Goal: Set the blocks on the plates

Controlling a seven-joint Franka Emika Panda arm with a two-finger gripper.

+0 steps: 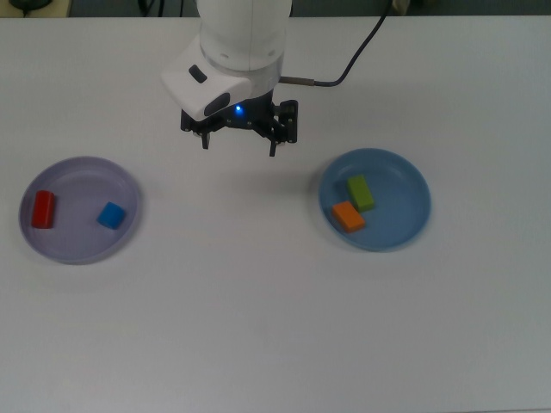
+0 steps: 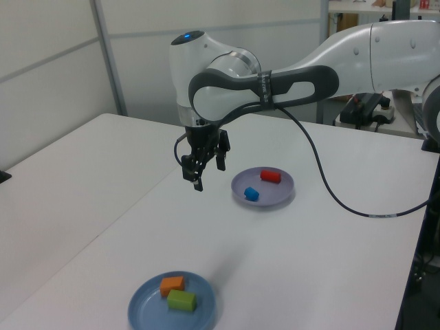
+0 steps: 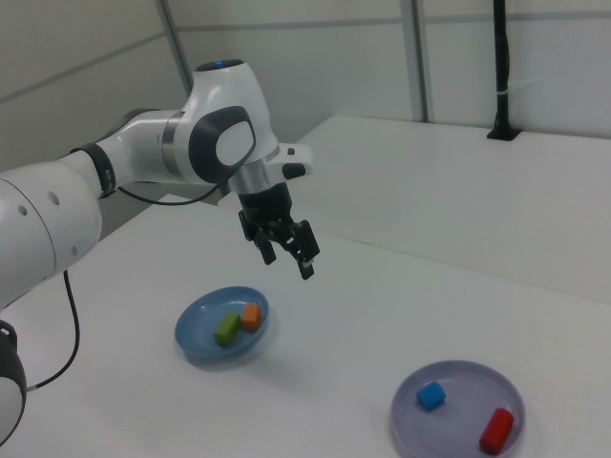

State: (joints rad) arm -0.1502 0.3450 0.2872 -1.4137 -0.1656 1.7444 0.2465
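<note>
Blocks all lie on plates: the red cylinder [image 1: 43, 209] and the blue piece [image 1: 111, 215] rest apart from each other on the lavender plate [image 1: 79, 249] at the left of the top view, while the green bar [image 1: 360, 192] and the orange block [image 1: 349, 217] sit touching on the blue plate [image 1: 411, 215] at the right of the top view. The gripper [image 1: 238, 141] hangs above bare table [image 1: 275, 327] between the two plates, in the upper middle of the top view, fingers spread and holding nothing. Judged by look, the blocks are small, rigid and light, likely wood or plastic, not fragile. The bar and the orange block offer flat parallel sides for a pinch across the short width; the red cylinder, lying on its side, may roll and is best taken across its flat ends. No block appears left to place.
</note>
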